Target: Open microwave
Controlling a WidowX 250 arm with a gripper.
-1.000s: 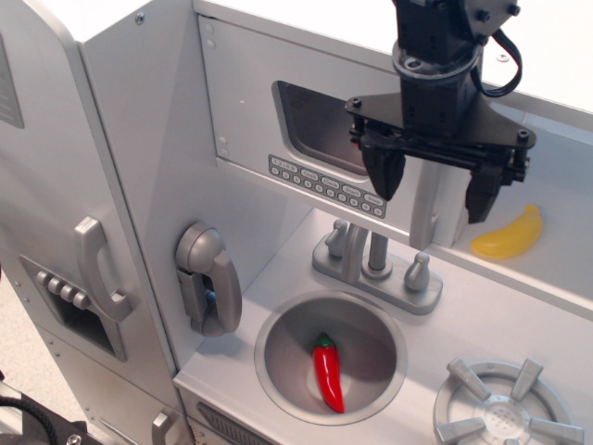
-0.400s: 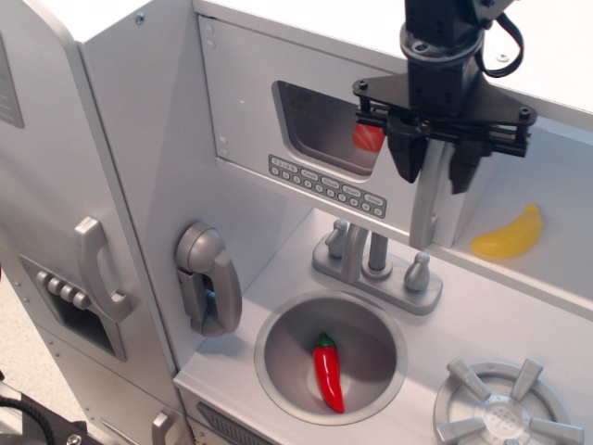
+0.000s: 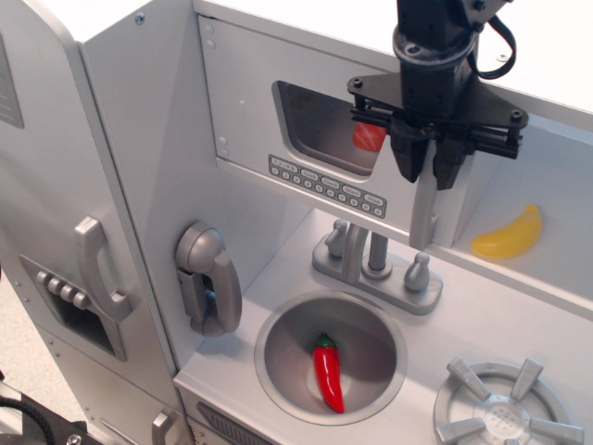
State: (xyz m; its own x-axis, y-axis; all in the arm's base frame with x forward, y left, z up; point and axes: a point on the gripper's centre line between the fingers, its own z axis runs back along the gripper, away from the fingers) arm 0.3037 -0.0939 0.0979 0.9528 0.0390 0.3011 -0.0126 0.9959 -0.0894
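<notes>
My black two-fingered gripper [image 3: 430, 165] hangs in the upper right of the frame, and its fingers have drawn in sharply: 1 second ago they stood wide apart, one on each side of the pale vertical bar handle [image 3: 422, 215], and now they are clenched close together around the top of that bar. I judge that I am grasping the handle, though from this angle I cannot see the pads pressing on it. The wrist has also shifted slightly toward the door since then. The handle belongs to the silver-grey microwave with its flat door [image 3: 306, 130], which fills the upper middle of the frame; its rounded rectangular window [image 3: 320, 125] sits left of my fingers, with something red visible behind the glass, and the row of small buttons [image 3: 326, 185] runs below it. The door looks shut, flush with its frame, so the opening itself is not yet done; what has changed is that I now have a hold to pull with. Further out, a yellow plastic banana [image 3: 509, 235] lies on the shelf at the right, a grey toy tap [image 3: 377, 264] stands below the handle, and a red chilli pepper [image 3: 327, 372] rests in the round sink [image 3: 278, 348] at the lower middle.
</notes>
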